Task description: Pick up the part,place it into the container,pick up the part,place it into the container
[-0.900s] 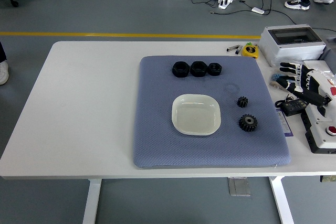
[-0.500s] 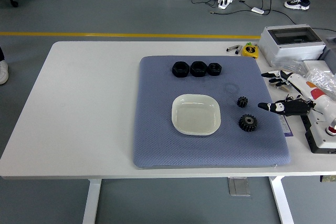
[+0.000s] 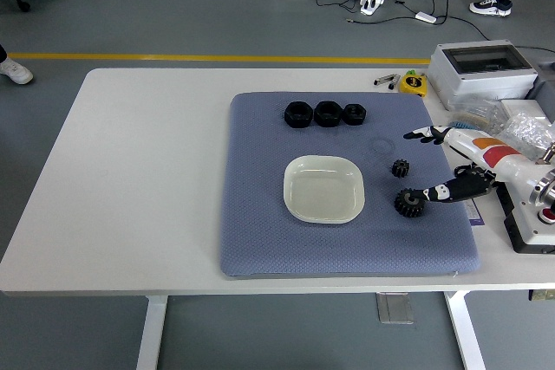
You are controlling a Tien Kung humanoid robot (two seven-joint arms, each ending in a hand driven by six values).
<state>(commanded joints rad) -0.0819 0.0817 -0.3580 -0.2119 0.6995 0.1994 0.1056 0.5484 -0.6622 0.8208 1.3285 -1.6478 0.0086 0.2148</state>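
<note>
White surface (image 3: 139,179), blue mat: my right robot hand (image 3: 451,166) spread, empty; I centre over larger black toothed gear (image 3: 409,204) before clenching.

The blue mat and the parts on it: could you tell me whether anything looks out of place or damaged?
Nothing stands out. The blue mat lies flat, three black nuts sit in a row, the white dish is empty and upright, and two gears lie flat beside it.

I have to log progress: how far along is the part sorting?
Nothing is done yet: the white dish is empty. In hand: the right hand, fingers spread, reaches over the mat near the large gear without grasping. Left: both it and the small gear must go into the dish.
</note>
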